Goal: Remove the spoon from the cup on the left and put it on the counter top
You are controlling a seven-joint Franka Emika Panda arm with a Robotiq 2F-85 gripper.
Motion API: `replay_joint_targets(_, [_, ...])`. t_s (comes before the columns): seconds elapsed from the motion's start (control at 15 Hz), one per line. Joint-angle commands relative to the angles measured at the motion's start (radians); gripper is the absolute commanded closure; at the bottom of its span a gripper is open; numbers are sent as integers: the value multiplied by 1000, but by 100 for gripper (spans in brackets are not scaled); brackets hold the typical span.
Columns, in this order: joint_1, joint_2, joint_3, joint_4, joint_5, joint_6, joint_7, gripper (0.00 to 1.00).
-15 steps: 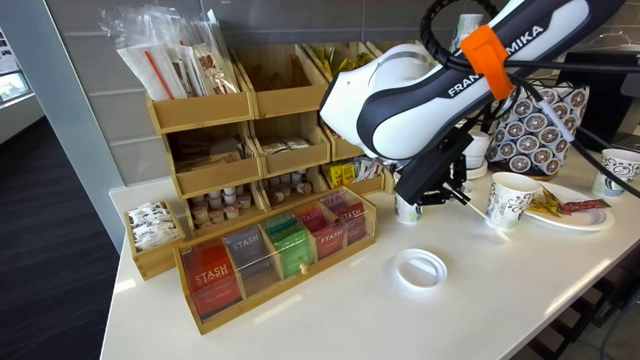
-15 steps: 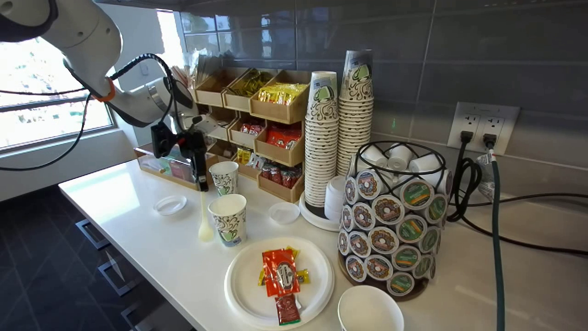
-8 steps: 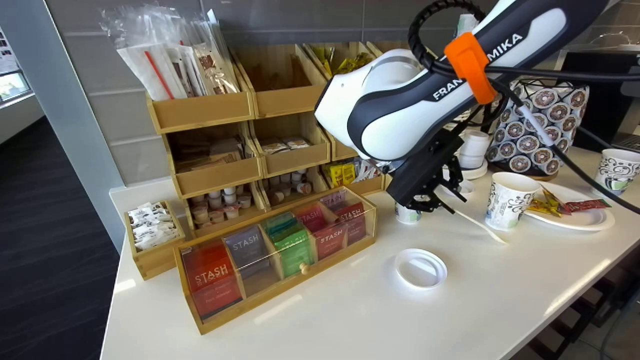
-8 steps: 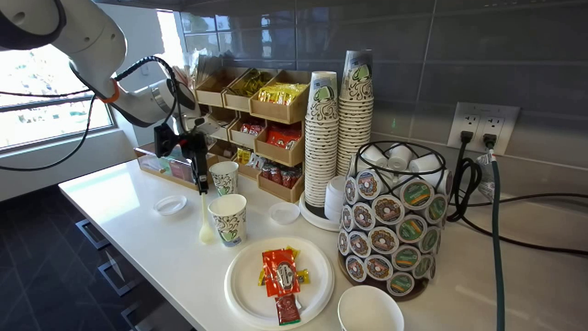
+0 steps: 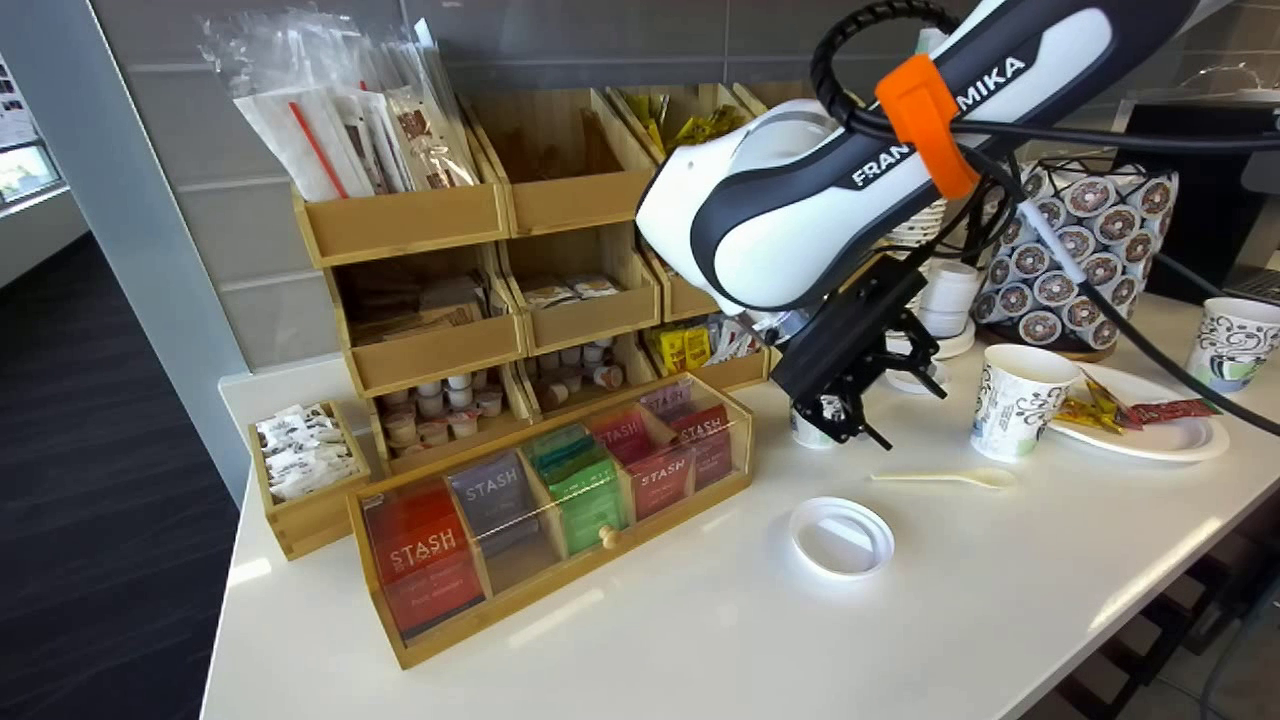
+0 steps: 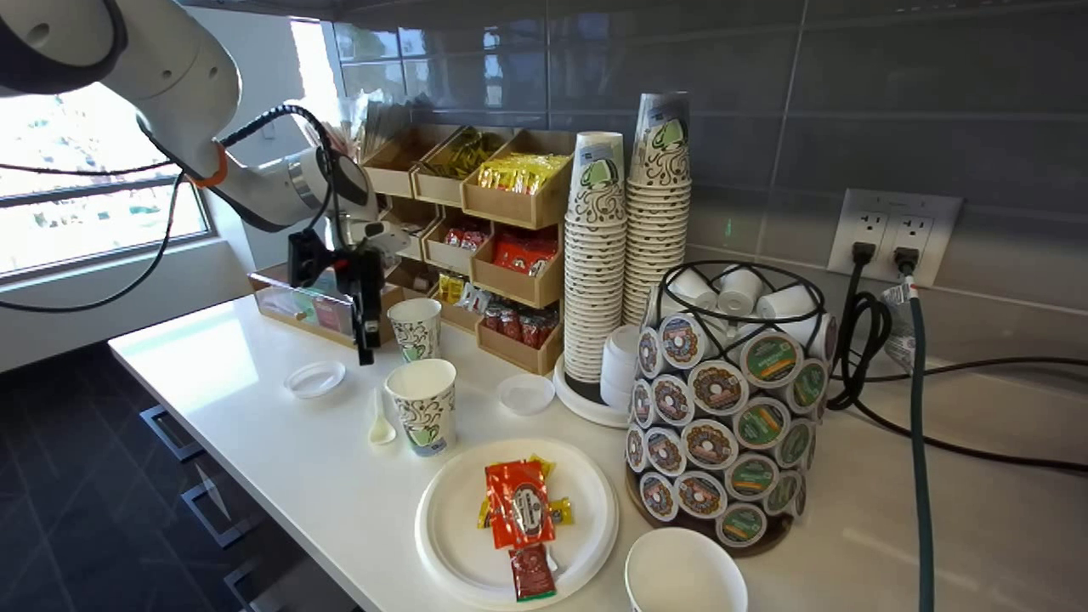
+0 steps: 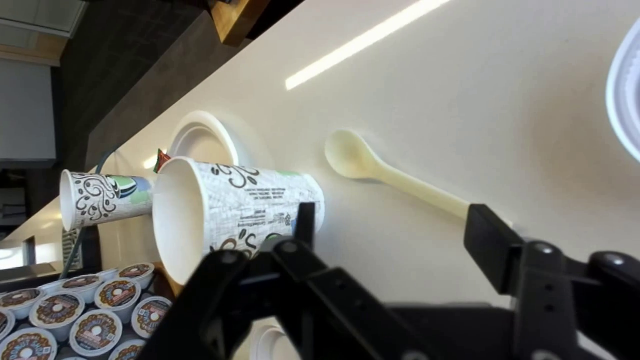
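The pale yellowish spoon lies flat on the off-white counter top, its bowl close to a white paper cup with swirls and green marks. That cup stands upright in both exterior views. A similar cup stands farther back, partly hidden behind the gripper in an exterior view. Which of these is the task's cup I cannot tell. Above the spoon's handle end, my gripper is open, nothing between its fingers. One finger covers part of the handle in the wrist view, apart from it in an exterior view.
A white lid lies near the spoon. Beyond the nearer cup is a white plate with snack packets. A tea box, wooden bins, stacked cups and a pod rack line the back.
My gripper was shut on the spoon's handle, with the spoon tilted and its bowl low at the counter. The jaws have opened, and the spoon has dropped flat onto the counter top.
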Motion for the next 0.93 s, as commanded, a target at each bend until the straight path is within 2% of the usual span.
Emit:
replay_joint_targets(0.0, [-13,-21,-3,1,63,23,-54,4])
replay_joint_targets(0.07, [-16,-43,0,-12,73,40,-76,0])
replay_joint_targets(0.53, [-65,-314,4,-190,165,250,-319,0])
replay_joint_targets(0.73, [-98,-444,-2,-300,186,377,-442,0])
replay_joint_targets(0.87, [-130,-510,-11,-381,194,502,-533,0])
